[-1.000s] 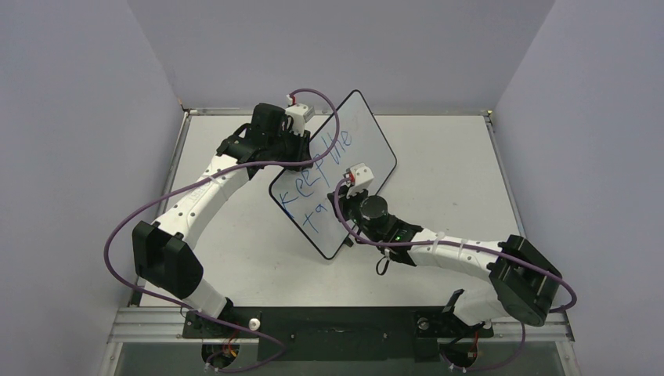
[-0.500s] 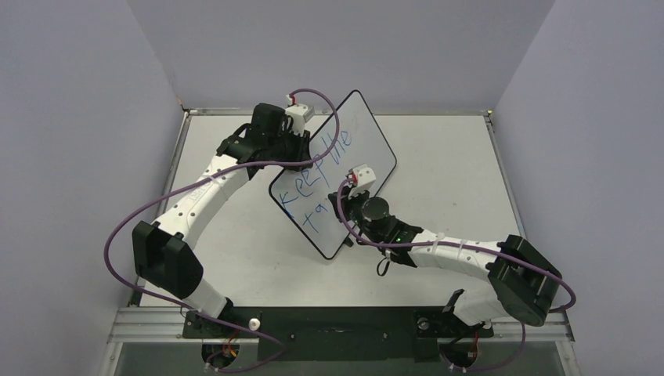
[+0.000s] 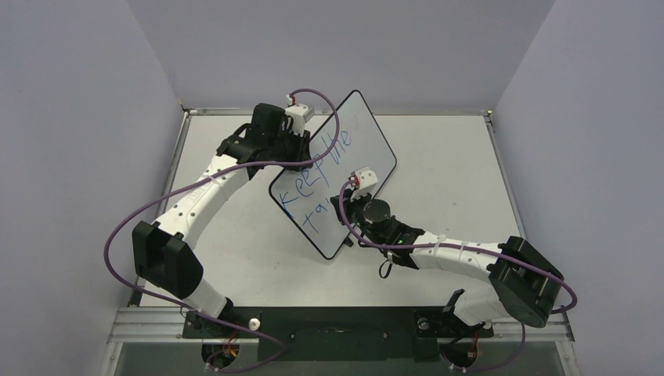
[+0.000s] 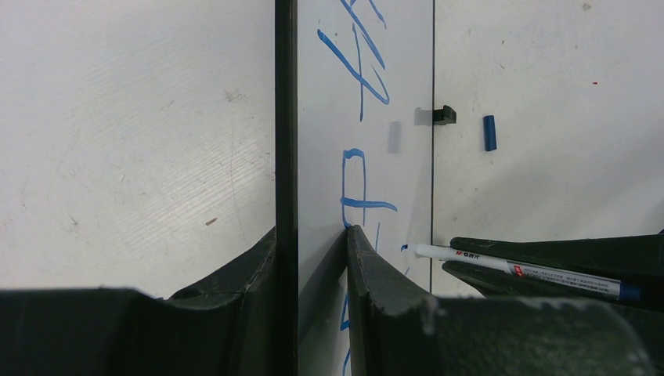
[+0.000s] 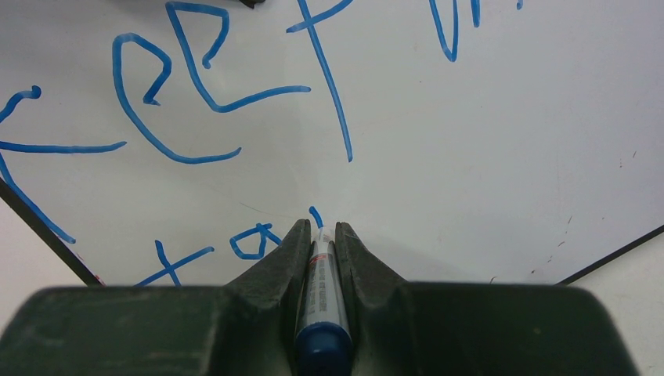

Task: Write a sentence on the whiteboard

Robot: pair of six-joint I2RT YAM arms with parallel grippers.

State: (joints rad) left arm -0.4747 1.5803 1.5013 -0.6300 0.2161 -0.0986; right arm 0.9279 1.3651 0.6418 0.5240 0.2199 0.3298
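The whiteboard (image 3: 368, 145) stands tilted on edge over the table, and my left gripper (image 4: 312, 231) is shut on its black rim, one finger on each face. The sentence (image 3: 317, 168) is in blue marker: "Keep the" in a top line and "ta" below it (image 5: 196, 94). My right gripper (image 5: 319, 225) is shut on a white marker pen (image 5: 321, 274) with a blue end. The pen's tip touches the board at a short fresh blue stroke just right of the "a". In the left wrist view the pen (image 4: 485, 257) comes in from the right, its tip on the board.
A small blue marker cap (image 4: 489, 132) lies on the table beyond the board, near one of the board's black feet (image 4: 444, 115). Purple cables loop off both arms. Grey walls close in the table (image 3: 454, 157) on three sides.
My right gripper has shifted slightly toward the near side along the board with the pen. The left gripper and the board have stayed still.
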